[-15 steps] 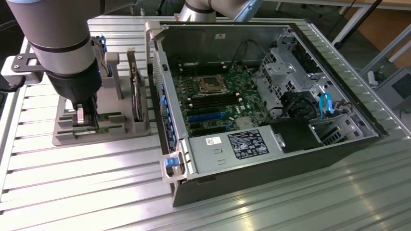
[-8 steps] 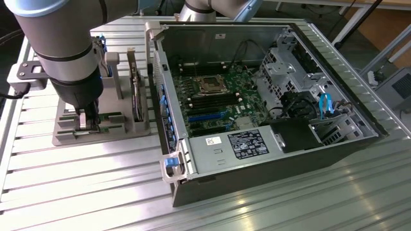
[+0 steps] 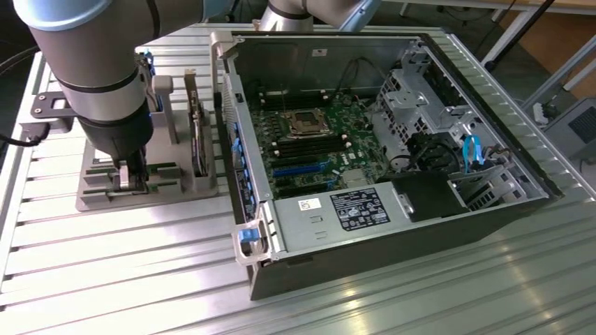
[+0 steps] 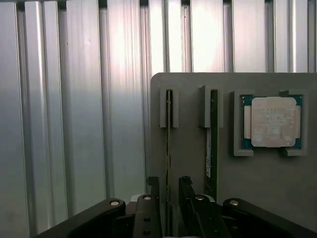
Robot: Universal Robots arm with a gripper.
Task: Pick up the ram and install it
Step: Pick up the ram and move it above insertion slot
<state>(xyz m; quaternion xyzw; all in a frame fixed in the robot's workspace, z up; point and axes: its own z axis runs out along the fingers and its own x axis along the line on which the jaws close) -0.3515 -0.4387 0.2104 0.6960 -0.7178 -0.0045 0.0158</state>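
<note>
Hanging at the exterior view's left, one robot arm (image 3: 88, 70) holds its pincer (image 3: 131, 180) low over one grey holder (image 3: 177, 190) on the ribbed metal worktop (image 3: 112, 265). In the wrist view the pincer's two fingers (image 4: 154, 191) stand apart, one on each side of the ram (image 4: 169, 131). A gap shows on both sides and nothing is gripped. Two sticks stand on edge in the holder's slots: the straddled ram and a second ram stick (image 4: 213, 134) just beside it. One square silver processor chip (image 4: 271, 121) lies in its pocket beyond that. Further right in the exterior view, one dark expansion card (image 3: 198, 136) stands upright in the holder. Right of it sits one open computer case (image 3: 373, 262), its motherboard (image 3: 317, 143) exposed.
</note>
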